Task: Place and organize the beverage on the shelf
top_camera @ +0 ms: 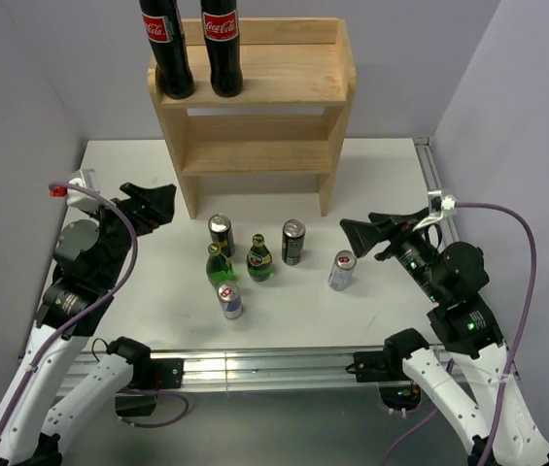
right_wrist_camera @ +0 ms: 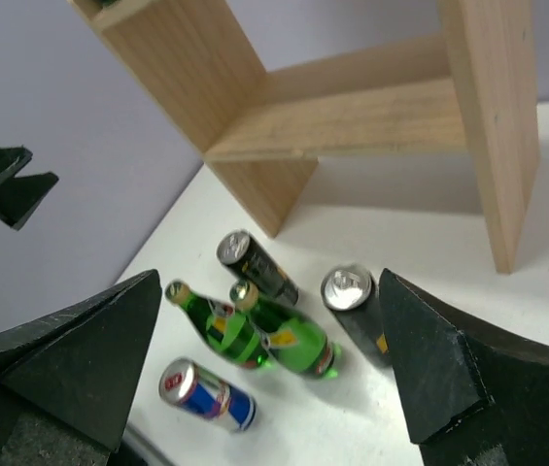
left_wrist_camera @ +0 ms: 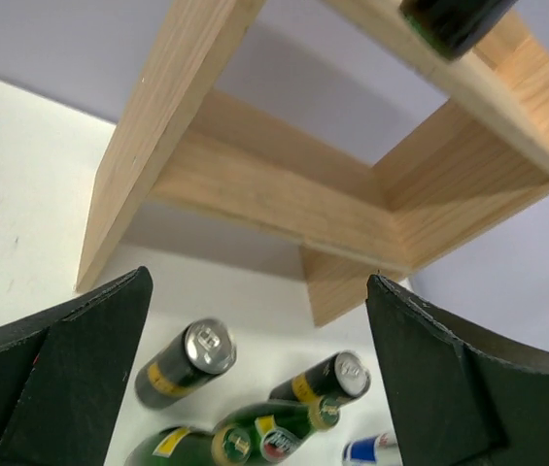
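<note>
Nearest me, both arms hang back at the table's (top_camera: 157, 311) near edge, one on each side. The left fingers (left_wrist_camera: 70, 379) are spread wide with nothing between them, and the right fingers (right_wrist_camera: 449, 379) are just as wide and just as empty. Both point inward at the drinks.

All the loose drinks stand upright mid-table, all but one silver can in a cluster. Closest is a blue-and-silver can (top_camera: 230, 302), with a silver can with a red mark (top_camera: 342, 271) off to the right, near the right arm. Behind those are two green bottles (top_camera: 219, 265) (top_camera: 259, 259) close together, and behind them two black-and-gold cans (top_camera: 220, 234) (top_camera: 293, 242).

I'd expect the cans to be smooth and thin-walled, so a hard squeeze may dent them and a weak one may let them slip. The middle of the body looks like the place to hold them. The bottles look like glass, so heavier, breakable and easy to tip with those narrow necks. I'd take them round the wide body below the shoulder. The silver can stands apart and seems the easiest pick. The bottles are crowded, so there's little room to get in beside them.

At the back of the table is the shelf (top_camera: 284, 73), a two-tier wooden rack. Two cola bottles (top_camera: 167, 58) (top_camera: 223, 58) stand side by side on the left of the top tier. I see nothing on the lower tier.
</note>
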Robot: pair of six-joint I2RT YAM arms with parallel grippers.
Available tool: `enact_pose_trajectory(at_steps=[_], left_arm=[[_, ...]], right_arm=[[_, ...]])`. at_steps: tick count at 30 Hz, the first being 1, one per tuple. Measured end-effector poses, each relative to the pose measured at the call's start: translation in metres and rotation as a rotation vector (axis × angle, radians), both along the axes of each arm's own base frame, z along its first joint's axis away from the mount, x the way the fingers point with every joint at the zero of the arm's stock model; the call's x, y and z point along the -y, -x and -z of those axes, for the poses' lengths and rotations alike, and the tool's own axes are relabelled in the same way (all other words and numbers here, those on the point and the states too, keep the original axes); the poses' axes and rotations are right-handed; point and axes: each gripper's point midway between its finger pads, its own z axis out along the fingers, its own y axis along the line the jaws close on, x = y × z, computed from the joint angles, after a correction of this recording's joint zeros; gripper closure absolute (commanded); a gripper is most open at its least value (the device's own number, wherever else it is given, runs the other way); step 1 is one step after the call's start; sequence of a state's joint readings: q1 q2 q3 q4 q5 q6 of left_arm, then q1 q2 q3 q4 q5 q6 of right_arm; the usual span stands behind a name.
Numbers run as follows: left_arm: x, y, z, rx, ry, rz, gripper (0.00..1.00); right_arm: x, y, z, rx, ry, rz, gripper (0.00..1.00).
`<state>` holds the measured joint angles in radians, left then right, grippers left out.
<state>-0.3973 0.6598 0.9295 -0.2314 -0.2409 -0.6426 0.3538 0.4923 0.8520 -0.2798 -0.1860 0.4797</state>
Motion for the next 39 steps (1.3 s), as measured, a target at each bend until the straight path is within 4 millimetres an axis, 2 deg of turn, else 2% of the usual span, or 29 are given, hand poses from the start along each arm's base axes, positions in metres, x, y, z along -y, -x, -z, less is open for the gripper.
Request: enact_pose_trajectory(at_steps=[6,8,11,13,15,17,23,27,33,39], left_arm=[[0.003,0.015,0.028,-0.039,-0.048,0.051,0.01],[0.006,0.019,0.036,-0.045,-0.051,0.076,0.01],[0.01,0.022,0.051,-0.066,-0.056,0.106,0.03],[0.011,0.024,0.063,-0.095,-0.061,0.113,0.03],[0.011,0.024,0.067,-0.11,-0.063,0.113,0.03],[0.01,0.025,0.067,-0.109,-0.062,0.111,0.03],[0.006,0.029,0.06,-0.085,-0.048,0.097,0.03],[0.006,0.029,0.064,-0.091,-0.038,0.095,0.04],[0.003,0.03,0.079,-0.095,-0.009,0.075,0.03],[0.003,0.022,0.105,-0.119,0.014,0.052,0.03]], right_arm=[[0.004,0.025,0.039,-0.052,-0.019,-0.018,0.0],[0.005,0.026,0.053,-0.103,-0.033,-0.012,0.0],[0.0,0.017,0.096,-0.259,-0.041,0.002,0.0],[-0.002,0.015,0.137,-0.399,-0.024,0.034,0.0],[-0.004,0.022,0.174,-0.528,0.017,0.059,0.0],[-0.006,0.032,0.198,-0.618,0.061,0.079,0.0],[-0.004,0.04,0.22,-0.689,0.128,0.184,0.0],[-0.006,0.041,0.236,-0.724,0.23,0.259,0.0],[-0.001,0.031,0.256,-0.729,0.329,0.379,0.0],[0.001,0.012,0.255,-0.658,0.332,0.463,0.0]])
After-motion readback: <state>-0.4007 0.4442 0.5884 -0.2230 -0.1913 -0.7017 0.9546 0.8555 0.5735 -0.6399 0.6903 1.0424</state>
